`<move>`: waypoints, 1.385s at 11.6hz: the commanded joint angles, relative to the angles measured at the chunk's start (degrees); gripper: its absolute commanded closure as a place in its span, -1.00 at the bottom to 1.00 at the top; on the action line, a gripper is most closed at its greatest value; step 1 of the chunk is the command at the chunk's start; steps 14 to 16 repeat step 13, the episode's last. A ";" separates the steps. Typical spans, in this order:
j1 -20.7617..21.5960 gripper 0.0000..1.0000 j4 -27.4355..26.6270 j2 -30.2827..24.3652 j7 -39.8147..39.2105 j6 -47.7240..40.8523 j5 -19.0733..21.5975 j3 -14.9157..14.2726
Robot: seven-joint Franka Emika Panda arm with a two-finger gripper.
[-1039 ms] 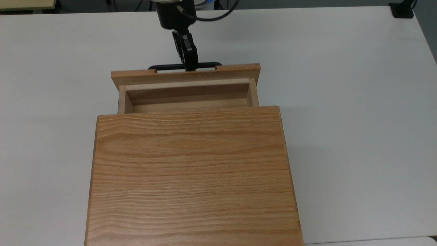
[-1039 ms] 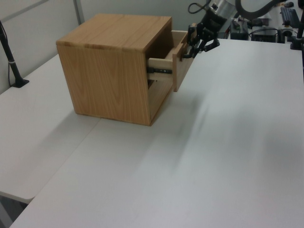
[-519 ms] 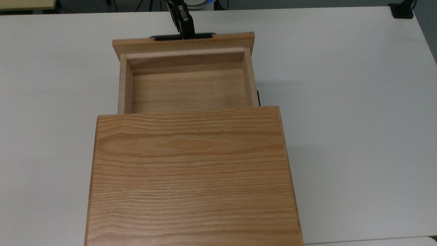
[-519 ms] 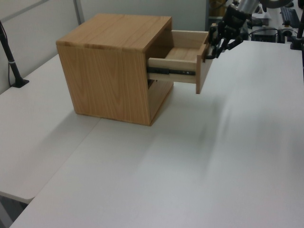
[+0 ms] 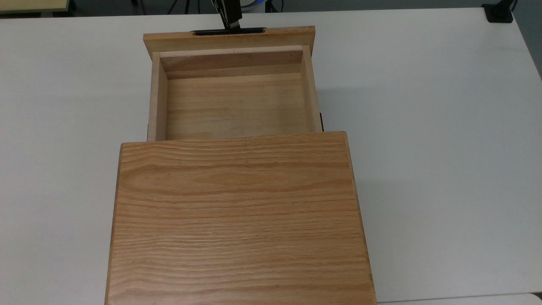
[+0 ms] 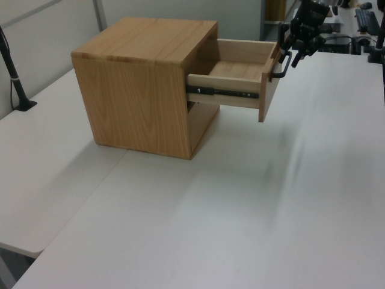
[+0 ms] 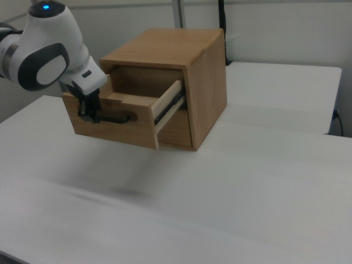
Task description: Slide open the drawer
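Note:
The drawer [image 5: 235, 106] is a light wooden tray that stands far out of the oak cabinet [image 5: 239, 220], and its inside is bare. A thin black bar handle [image 5: 252, 31] runs along its wider front panel [image 5: 182, 40]. My gripper [image 5: 232, 26] is opening at the middle of that handle from the top view's top edge. In the left view the drawer [image 6: 231, 67] sticks out to the right on black side rails, with the gripper [image 6: 290, 55] at the handle [image 6: 278, 69]. In the right view the gripper [image 7: 88, 114] is at the handle [image 7: 118, 117] on the front panel [image 7: 126, 132].
The cabinet [image 6: 138, 102] rests on a white table [image 5: 423, 127]. A black clamp base [image 5: 499, 12] sits at the top view's top right corner. A black pole [image 6: 15, 78] stands at the left view's left edge. My white arm [image 7: 47, 47] reaches in from the right view's left.
The gripper has drawn the handle away from the cabinet. The drawer went from slightly out to far out, and most of its floor now shows.

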 commanded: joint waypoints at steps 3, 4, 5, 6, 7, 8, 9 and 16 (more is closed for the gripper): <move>-0.66 -1.00 16.27 4.42 -34.24 -22.43 -0.95 0.00; -1.10 -1.00 20.23 6.35 -41.37 -26.92 -5.39 0.08; -0.67 -1.00 22.88 8.72 -46.92 -29.92 -11.70 1.21; -1.27 -1.00 24.04 10.83 -50.89 -30.56 -16.55 4.01; -1.54 -1.00 24.40 13.03 -53.54 -30.48 -18.34 4.30; -2.50 -1.00 25.97 14.97 -53.65 -30.57 -18.36 4.30; -3.03 -1.00 26.85 16.47 -53.74 -30.65 -18.45 4.13; -3.13 -1.00 31.33 16.39 -54.44 -35.29 -18.27 1.23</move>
